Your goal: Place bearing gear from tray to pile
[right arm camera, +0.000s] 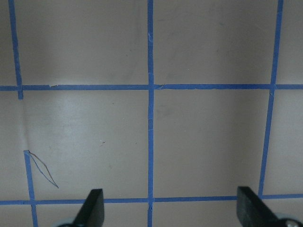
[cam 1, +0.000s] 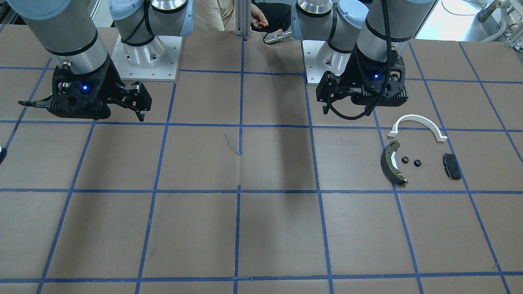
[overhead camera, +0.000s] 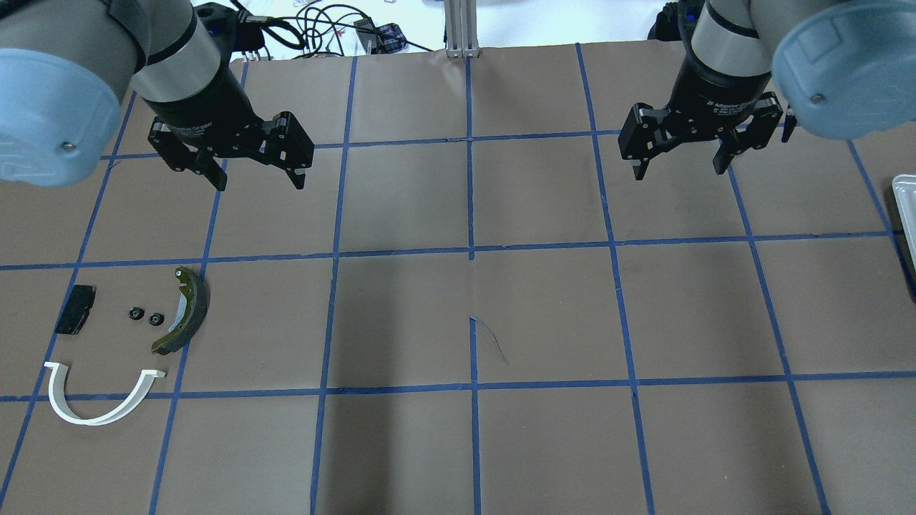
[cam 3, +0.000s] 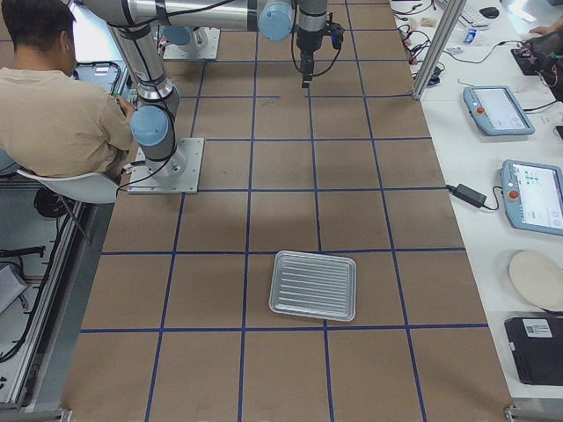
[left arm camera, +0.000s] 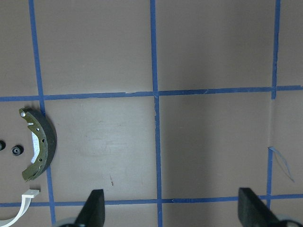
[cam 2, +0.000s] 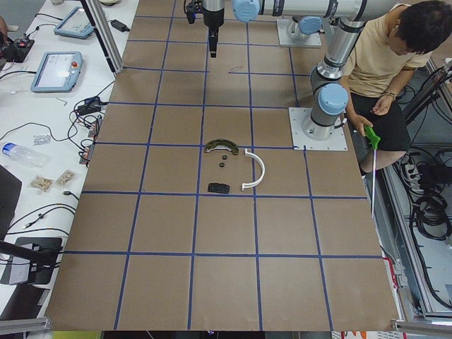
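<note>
Above the counter (overhead camera: 544,307), left claw (overhead camera: 259,180) and right claw (overhead camera: 678,172) hung wide open and empty; two bearing gears (overhead camera: 153,318) lay between brake shoe (overhead camera: 189,309) and black pad (overhead camera: 75,319).

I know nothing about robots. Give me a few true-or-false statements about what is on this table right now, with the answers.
1. The left gripper and the right gripper are both open and empty. True.
2. A part lies in the metal tray. False: the tray shows bare in the exterior right view.
3. Two small black gears lie between the brake shoe and the black pad. True.
4. The white arc bracket rests on top of the brake shoe. False: it lies apart from the shoe, touching nothing.
</note>
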`<act>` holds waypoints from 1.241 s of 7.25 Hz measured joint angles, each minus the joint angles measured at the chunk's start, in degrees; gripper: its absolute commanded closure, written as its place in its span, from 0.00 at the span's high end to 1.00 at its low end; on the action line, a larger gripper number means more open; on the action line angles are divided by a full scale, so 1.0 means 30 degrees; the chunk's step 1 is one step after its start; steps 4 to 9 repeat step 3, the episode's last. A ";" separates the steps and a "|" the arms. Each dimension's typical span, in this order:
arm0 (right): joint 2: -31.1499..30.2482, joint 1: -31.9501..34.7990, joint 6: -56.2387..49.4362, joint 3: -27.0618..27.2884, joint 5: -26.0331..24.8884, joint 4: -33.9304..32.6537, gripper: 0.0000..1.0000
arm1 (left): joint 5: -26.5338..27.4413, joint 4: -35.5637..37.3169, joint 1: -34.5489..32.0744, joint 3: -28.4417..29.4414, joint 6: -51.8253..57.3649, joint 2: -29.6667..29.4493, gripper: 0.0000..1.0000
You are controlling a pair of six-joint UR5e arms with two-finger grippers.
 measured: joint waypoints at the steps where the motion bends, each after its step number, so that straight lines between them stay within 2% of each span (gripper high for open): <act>1: -0.0001 0.0000 -0.0006 -0.0001 0.0005 0.0000 1.00 | -0.0009 0.0212 -0.0008 -0.0025 -0.0049 -0.0017 1.00; 9: -0.0001 -0.0016 0.0004 0.0000 -0.0011 0.0000 1.00 | 0.0102 0.0445 -0.0012 -0.0077 -0.0038 0.0032 1.00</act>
